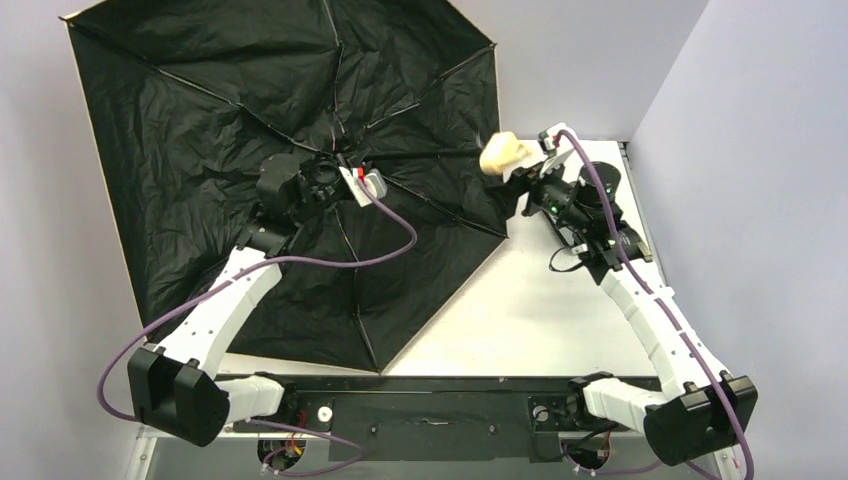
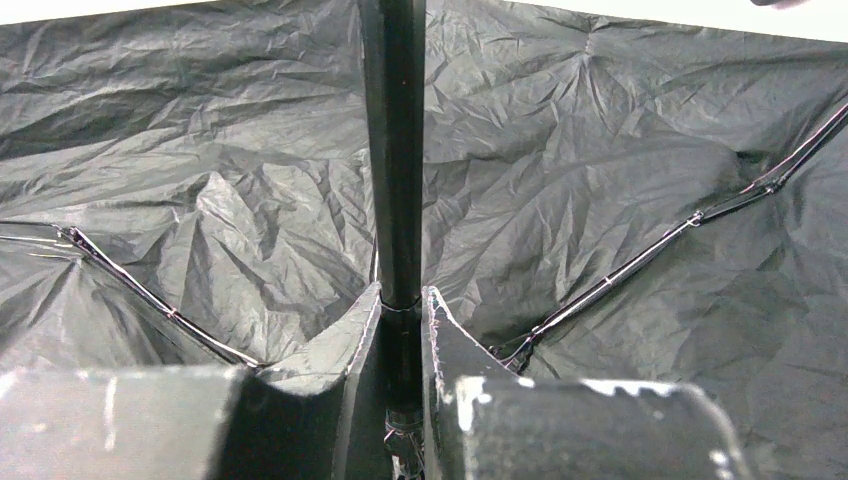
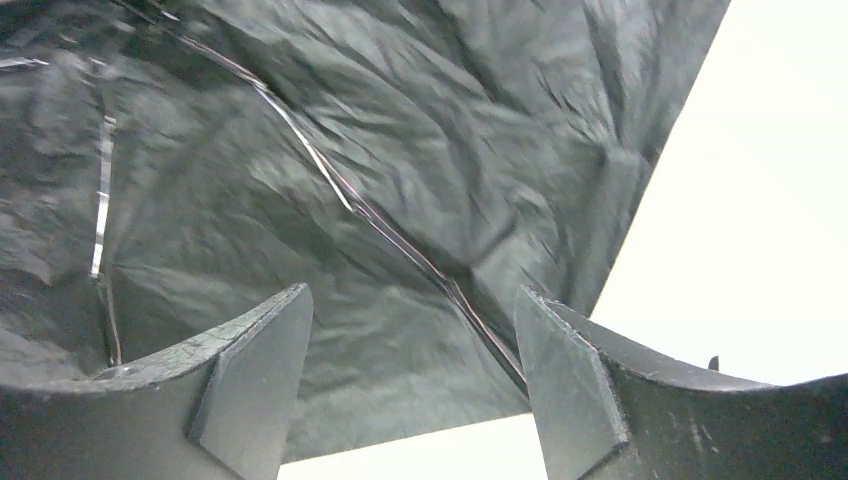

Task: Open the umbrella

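Observation:
The umbrella (image 1: 220, 130) is spread open across the left of the table, its black underside and thin ribs facing up. Its black shaft (image 1: 430, 153) runs right from the hub to a small tan handle (image 1: 505, 153). My left gripper (image 1: 330, 175) sits at the hub. In the left wrist view it (image 2: 402, 300) is shut on the shaft (image 2: 392, 150), with wrinkled black canopy (image 2: 620, 160) behind. My right gripper (image 1: 524, 178) is just right of the handle. In the right wrist view it (image 3: 412, 300) is open with nothing between its fingers (image 3: 265, 370), above the canopy edge (image 3: 400, 130).
The white table (image 1: 540, 310) shows to the right of the canopy. Grey walls close in the left, back and right sides. A purple cable (image 1: 400, 225) loops over the canopy from the left wrist. A black rail (image 1: 430, 400) carries both arm bases at the near edge.

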